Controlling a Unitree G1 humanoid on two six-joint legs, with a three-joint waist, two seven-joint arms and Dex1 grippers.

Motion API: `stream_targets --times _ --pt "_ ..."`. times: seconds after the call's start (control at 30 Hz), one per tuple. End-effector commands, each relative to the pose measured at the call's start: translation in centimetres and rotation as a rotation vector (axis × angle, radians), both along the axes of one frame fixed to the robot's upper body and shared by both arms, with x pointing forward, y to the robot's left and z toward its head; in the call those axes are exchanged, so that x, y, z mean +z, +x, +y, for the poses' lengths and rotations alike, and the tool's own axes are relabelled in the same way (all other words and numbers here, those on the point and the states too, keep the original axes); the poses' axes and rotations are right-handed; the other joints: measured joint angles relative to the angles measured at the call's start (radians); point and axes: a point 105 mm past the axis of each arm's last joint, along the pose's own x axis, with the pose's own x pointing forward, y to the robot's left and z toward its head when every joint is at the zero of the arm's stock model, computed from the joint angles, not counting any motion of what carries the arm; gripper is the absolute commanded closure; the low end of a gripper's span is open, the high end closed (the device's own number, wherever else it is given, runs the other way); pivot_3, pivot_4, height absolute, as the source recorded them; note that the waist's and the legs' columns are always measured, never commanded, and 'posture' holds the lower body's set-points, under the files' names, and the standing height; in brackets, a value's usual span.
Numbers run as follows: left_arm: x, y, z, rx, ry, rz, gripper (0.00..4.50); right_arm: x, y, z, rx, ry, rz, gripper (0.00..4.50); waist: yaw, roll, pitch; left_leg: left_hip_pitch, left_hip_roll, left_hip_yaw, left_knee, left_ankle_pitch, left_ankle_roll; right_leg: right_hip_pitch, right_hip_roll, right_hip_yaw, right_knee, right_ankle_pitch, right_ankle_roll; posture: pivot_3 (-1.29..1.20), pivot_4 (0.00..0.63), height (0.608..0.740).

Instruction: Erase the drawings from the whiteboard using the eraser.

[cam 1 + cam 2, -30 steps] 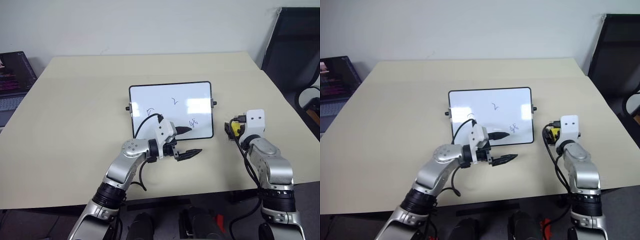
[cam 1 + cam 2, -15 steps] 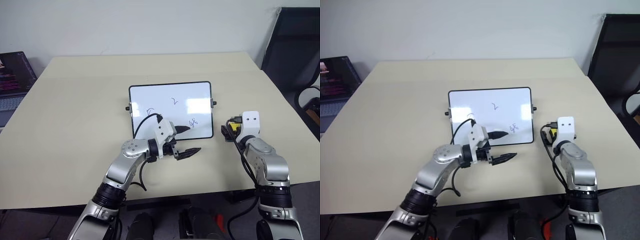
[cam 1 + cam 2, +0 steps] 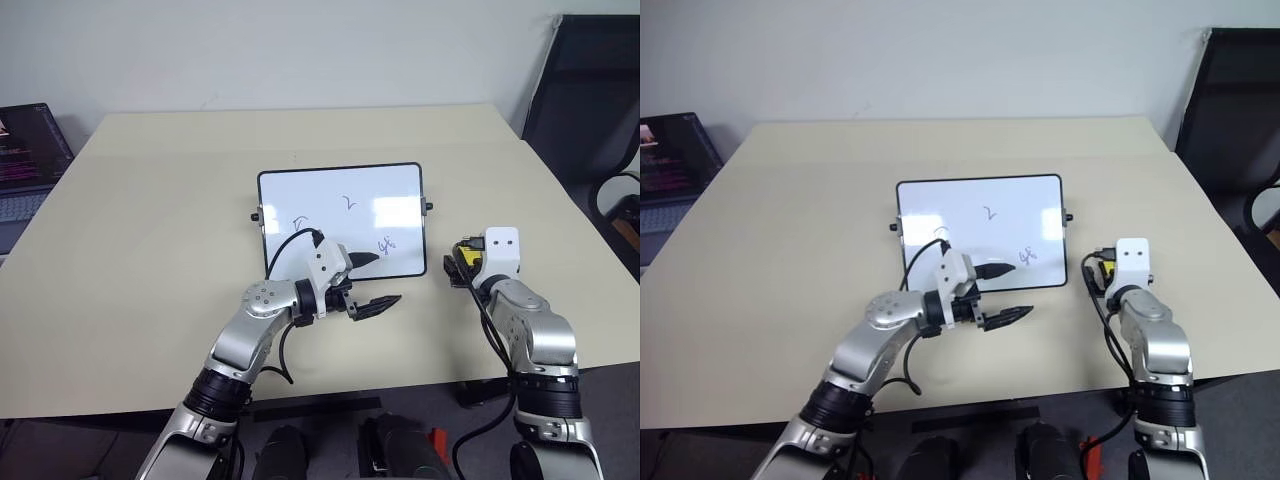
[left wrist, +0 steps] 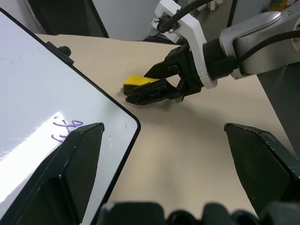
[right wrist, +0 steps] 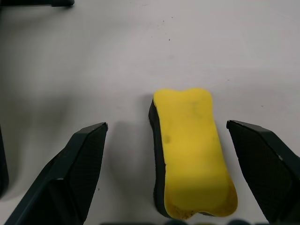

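Taking the small glossy white whiteboard with the thin black frame as landmark: it stands tilted on the beige desk, its three dark marker drawings not yet wiped. The left pincer hovers at the board's near edge, pointing toward the robot's right, fingers spread and empty. Further right, just off the board's near right corner, lies the small yellow block eraser with a dark underside, flat on the desk. The right pincer sits directly over it, fingers wide apart and holding nothing; the eraser's long axis runs along the fingers' direction, between them. The right arm is clearly nearer, so closing there looks like the coming move.
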Motion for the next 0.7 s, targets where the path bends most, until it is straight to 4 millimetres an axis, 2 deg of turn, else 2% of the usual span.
stream_targets --times 0.03,0.7 --pt "1.55 -0.50 -0.52 -0.020 -0.040 -0.055 0.00 0.54 -0.02 -0.82 -0.031 0.015 -0.027 0.05 0.000 0.000 0.000 0.000 0.000 0.000 0.000 0.000 0.000 0.000 0.000 0.000 0.000 0.000 0.000 0.00 0.150 0.740" --pt "1.69 -0.53 -0.49 -0.016 -0.041 -0.058 0.00 0.14 0.40 -1.42 -0.078 0.030 -0.031 0.05 0.000 0.000 0.000 0.000 0.000 0.000 0.000 0.000 0.000 0.000 0.000 0.000 0.000 0.000 0.000 0.00 0.150 0.740"
